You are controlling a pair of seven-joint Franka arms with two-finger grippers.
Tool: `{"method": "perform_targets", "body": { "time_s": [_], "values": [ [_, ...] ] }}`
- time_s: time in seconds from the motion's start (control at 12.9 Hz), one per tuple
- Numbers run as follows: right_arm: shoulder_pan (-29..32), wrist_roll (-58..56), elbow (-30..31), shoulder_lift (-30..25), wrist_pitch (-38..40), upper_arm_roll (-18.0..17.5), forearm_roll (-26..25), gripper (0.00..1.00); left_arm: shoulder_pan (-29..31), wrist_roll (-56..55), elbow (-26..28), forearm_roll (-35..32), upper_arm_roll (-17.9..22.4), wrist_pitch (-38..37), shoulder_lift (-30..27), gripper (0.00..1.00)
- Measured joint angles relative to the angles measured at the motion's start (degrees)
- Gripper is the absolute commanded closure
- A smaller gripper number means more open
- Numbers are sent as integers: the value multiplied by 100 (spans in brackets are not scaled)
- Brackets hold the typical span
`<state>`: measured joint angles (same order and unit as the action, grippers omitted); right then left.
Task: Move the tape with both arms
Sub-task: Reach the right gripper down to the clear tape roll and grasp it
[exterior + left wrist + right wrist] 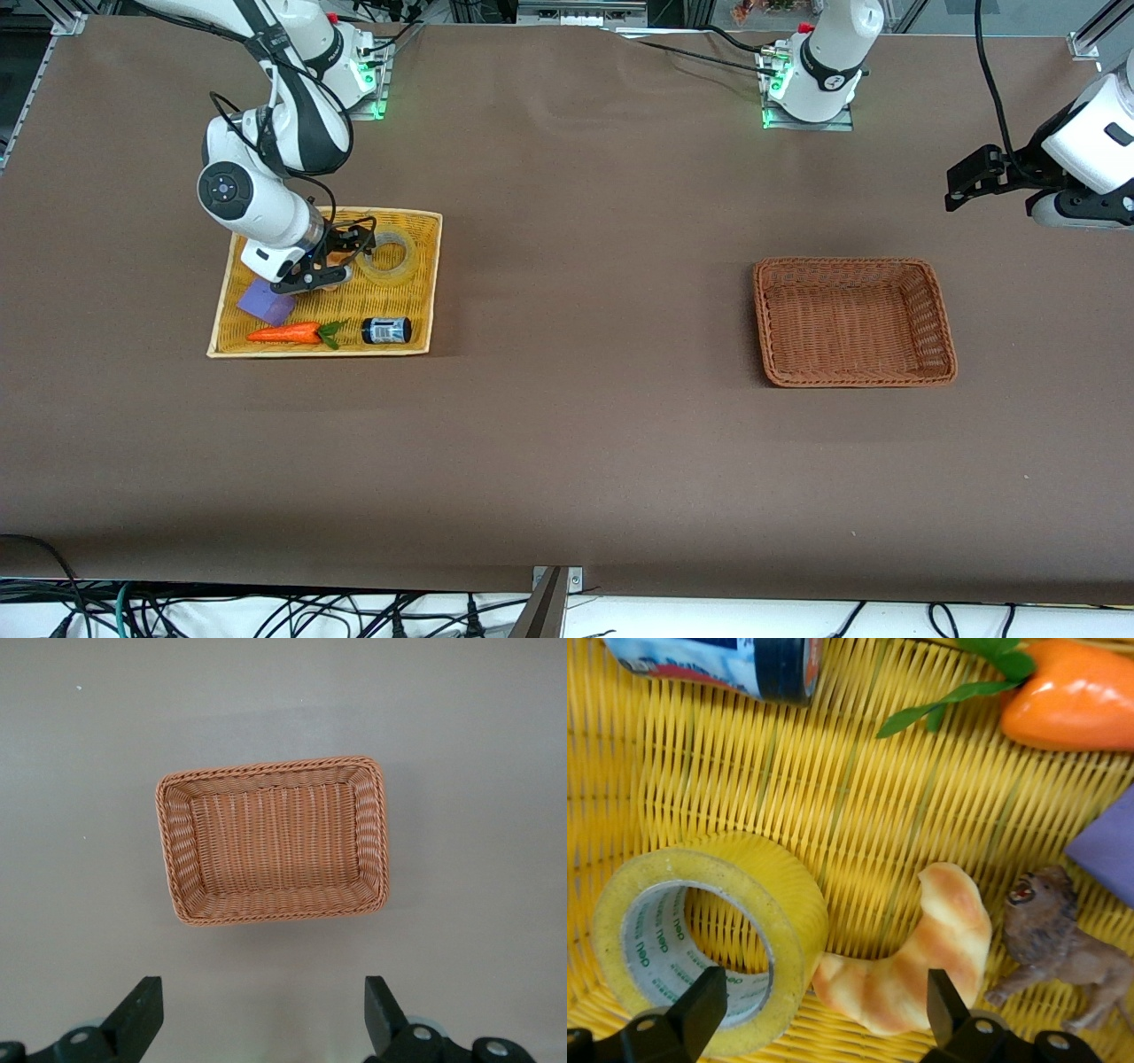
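The tape (390,254) lies flat in the yellow wicker tray (418,306), in the tray's part farther from the front camera. In the right wrist view the tape (709,939) shows its grey-lined hole, with a striped croissant (921,966) touching it. My right gripper (345,254) is low over the tray and open. In its wrist view the right gripper (824,1010) has one finger (700,1005) over the tape's hole and the other over the croissant. My left gripper (959,182) waits open and empty in the air toward the left arm's end; in its own view the left gripper (263,1014) holds nothing.
The tray also holds a toy lion (1063,948), a purple block (266,303), a carrot (288,333) and a small dark can (386,330). An empty brown wicker basket (764,301) stands toward the left arm's end and shows under the left gripper (177,850).
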<state>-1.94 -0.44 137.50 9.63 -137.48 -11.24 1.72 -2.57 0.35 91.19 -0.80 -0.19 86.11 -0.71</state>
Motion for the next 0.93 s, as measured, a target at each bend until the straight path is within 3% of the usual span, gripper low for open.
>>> {"method": "perform_targets", "body": {
  "time_s": [0.08, 0.23, 0.31, 0.46, 0.93],
  "values": [
    [0, 36, 45, 33, -86, -13, 0, 0, 0, 0, 0, 0, 0, 0, 0, 0],
    [0, 97, 88, 129, -260, -44, 0, 22, 0, 0, 0, 0, 0, -2, 1, 0],
    [0, 118, 115, 174, -345, -58, 0, 42, 0, 0, 0, 0, 0, -3, 1, 0],
    [0, 136, 139, 219, -395, -72, 0, 97, 0, 0, 0, 0, 0, -3, 1, 0],
    [0, 312, 6, 193, -367, -109, 0, 100, 0, 0, 0, 0, 0, -4, 1, 0]
  ]
}}
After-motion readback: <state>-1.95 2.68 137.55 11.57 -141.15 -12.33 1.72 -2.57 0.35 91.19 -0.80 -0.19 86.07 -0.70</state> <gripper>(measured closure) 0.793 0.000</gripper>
